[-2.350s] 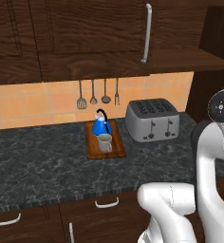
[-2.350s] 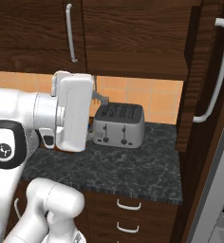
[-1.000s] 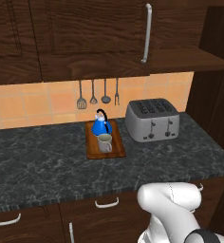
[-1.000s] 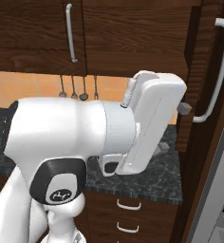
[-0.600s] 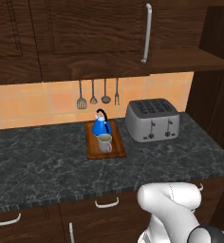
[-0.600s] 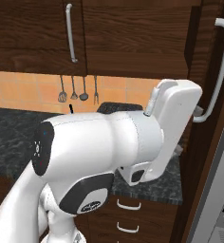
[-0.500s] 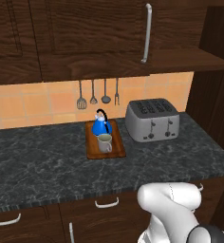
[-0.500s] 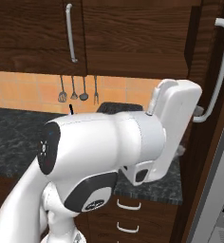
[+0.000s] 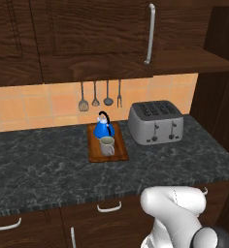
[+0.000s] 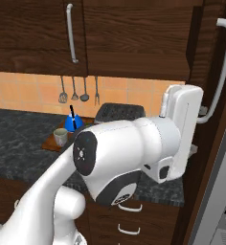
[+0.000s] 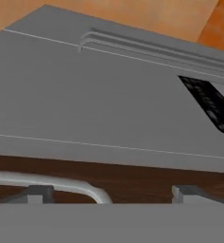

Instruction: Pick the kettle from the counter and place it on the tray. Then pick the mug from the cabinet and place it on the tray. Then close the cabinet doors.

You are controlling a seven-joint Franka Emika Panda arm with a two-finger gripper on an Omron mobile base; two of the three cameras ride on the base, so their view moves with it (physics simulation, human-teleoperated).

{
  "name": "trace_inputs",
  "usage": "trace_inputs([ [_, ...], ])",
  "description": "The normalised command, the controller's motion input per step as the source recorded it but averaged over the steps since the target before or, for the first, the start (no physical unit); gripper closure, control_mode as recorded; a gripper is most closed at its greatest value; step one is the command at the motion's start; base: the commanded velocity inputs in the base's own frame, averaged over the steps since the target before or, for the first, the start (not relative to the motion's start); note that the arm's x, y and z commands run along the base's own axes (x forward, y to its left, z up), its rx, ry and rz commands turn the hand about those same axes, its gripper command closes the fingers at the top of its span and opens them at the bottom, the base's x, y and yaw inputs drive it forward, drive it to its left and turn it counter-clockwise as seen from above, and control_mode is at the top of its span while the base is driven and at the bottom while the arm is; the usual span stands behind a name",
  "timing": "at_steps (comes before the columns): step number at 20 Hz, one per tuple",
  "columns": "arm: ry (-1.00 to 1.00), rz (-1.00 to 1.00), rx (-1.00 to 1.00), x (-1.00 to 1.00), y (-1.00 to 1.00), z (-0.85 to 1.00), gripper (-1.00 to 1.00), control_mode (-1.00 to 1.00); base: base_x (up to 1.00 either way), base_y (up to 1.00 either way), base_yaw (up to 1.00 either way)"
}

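Note:
The blue kettle (image 9: 104, 129) (image 10: 73, 123) and the grey-beige mug (image 9: 106, 146) (image 10: 61, 137) both stand on the wooden tray (image 9: 93, 153) (image 10: 49, 141) on the dark counter (image 9: 48, 164). The cabinet's left door (image 9: 97, 29) is shut. Its right door (image 10: 213, 43) stands swung out to the right, so the shelf base (image 9: 194, 59) shows. My white hand (image 10: 184, 127) is raised right beside that door's bar handle (image 10: 221, 67). In the hand view my gripper (image 11: 111, 193) is open and holds nothing, with the bar handle (image 11: 61, 182) just past its left fingertip (image 11: 37, 193).
A silver toaster (image 9: 155, 122) stands right of the tray. Utensils (image 9: 99, 96) hang on the tiled wall. A grey appliance (image 10: 225, 196) (image 11: 109, 104) sits at the far right beyond the open door. My bulky arm (image 10: 129, 153) hides much of the counter.
My arm has swung right, from over the counter to the open door's bar handle; in the last half second it barely moved. Kettle, mug and tray have not shifted.

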Motion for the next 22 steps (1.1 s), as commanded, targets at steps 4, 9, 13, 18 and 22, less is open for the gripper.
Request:
trace_inputs([
  [4,0.00,0.18,0.01,0.27,-0.13,-0.04,-1.00,-1.00,0.00,0.00,0.00],
  [9,0.00,0.16,0.00,0.22,-0.15,0.00,-1.00,-1.00,0.00,0.00,0.00],
  [13,0.00,0.18,0.00,0.19,-0.05,0.00,-1.00,-1.00,0.00,0.00,0.00],
  [18,0.10,0.20,0.00,0.11,0.05,0.00,-1.00,-1.00,0.00,0.00,0.00],
  [22,0.13,0.20,0.00,0.26,0.08,0.00,-1.00,-1.00,0.00,0.00,0.00],
])
